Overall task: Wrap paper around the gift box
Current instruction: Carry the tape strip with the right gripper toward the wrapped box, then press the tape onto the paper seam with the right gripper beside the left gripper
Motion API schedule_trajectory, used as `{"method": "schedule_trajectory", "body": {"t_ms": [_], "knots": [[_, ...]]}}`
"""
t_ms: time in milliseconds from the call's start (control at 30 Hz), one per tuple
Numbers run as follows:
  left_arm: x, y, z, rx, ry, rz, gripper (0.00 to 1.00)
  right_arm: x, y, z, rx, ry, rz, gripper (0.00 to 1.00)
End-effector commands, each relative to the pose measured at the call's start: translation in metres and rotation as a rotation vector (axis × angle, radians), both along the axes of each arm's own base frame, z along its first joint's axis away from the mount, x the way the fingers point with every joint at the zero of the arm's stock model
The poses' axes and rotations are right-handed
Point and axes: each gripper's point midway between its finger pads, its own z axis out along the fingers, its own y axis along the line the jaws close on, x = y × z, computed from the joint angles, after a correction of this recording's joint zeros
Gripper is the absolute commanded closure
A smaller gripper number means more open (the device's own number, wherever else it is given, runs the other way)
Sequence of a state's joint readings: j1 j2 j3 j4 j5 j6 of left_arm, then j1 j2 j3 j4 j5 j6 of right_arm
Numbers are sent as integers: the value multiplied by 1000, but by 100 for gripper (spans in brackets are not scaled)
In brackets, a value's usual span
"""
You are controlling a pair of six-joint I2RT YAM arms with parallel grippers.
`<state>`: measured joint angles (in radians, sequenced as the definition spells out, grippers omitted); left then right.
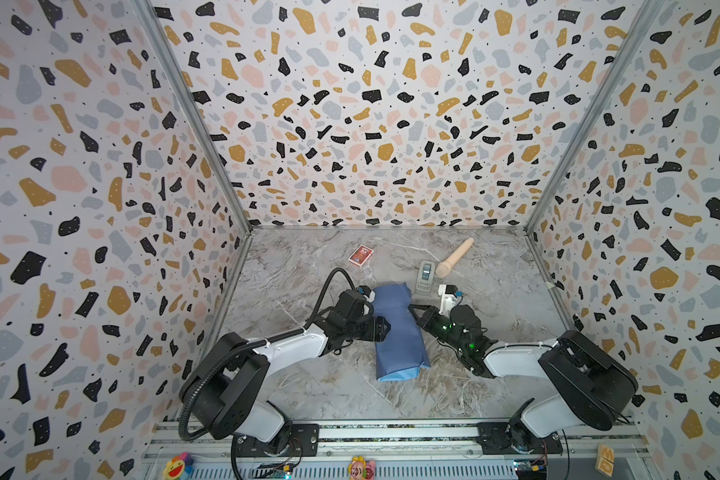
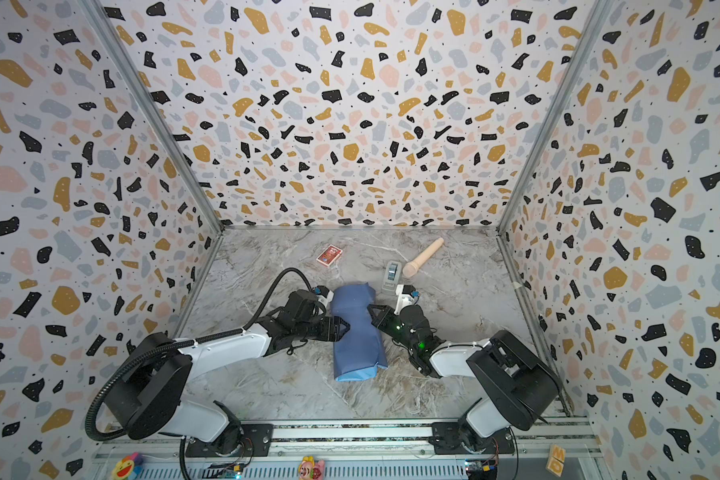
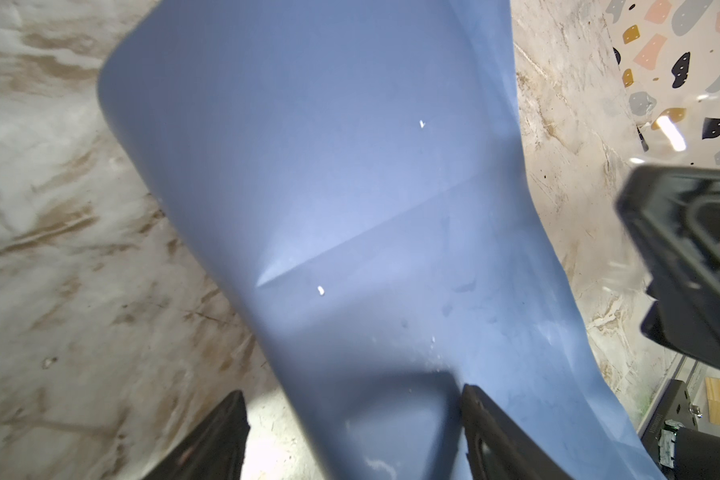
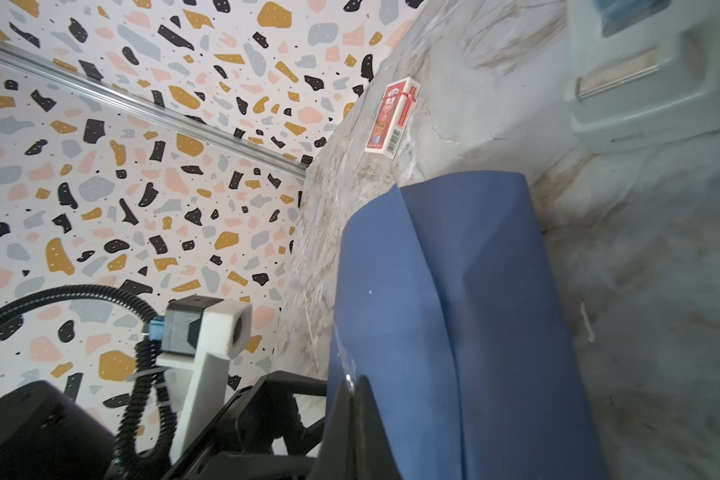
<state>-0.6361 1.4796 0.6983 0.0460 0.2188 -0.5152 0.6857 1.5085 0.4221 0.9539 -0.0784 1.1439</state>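
One sheet of paper [image 1: 400,349] lies mid-table [image 1: 308,390], folded into a long bundle. Its long axis runs 6 to 12 o'clock, and a lighter underside shows at the 6 o'clock end. The gift box is hidden, and only paper shows.

There are two grippers. The left gripper [image 1: 384,327] is at the bundle's 9 o'clock edge, its jaws spread wide astride the fold and clamping nothing. The right gripper [image 1: 413,309] is at the 2 o'clock edge, clenched, with its tip above the paper; it does not pinch the sheet.

Farther off are one grey tape dispenser [image 1: 425,277] at 1 o'clock, one red card pack [image 1: 360,254] at 11, and one beige wooden pestle [image 1: 454,257] beyond the dispenser.
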Motion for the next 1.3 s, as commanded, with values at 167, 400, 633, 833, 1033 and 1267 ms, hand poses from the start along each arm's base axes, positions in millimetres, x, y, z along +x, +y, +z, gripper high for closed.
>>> {"method": "schedule_trajectory", "body": {"t_ms": [167, 400, 633, 833, 1033, 1267], "knots": [[-45, 54, -69, 272, 201, 22, 21, 7, -4, -6, -57, -35, -90, 100], [-46, 53, -69, 270, 199, 20, 21, 7, -7, -11, -115, -39, -110, 100], [-45, 53, -68, 268, 197, 21, 21, 5, -7, -21, -128, -25, -103, 100], [-45, 53, -68, 267, 196, 21, 21, 4, -11, -28, -152, -23, -113, 100], [-45, 52, -68, 265, 197, 18, 21, -1, -14, -31, -180, -33, -113, 100], [-45, 52, -68, 261, 199, 19, 21, -5, -14, -36, -189, -34, -95, 100]]}}
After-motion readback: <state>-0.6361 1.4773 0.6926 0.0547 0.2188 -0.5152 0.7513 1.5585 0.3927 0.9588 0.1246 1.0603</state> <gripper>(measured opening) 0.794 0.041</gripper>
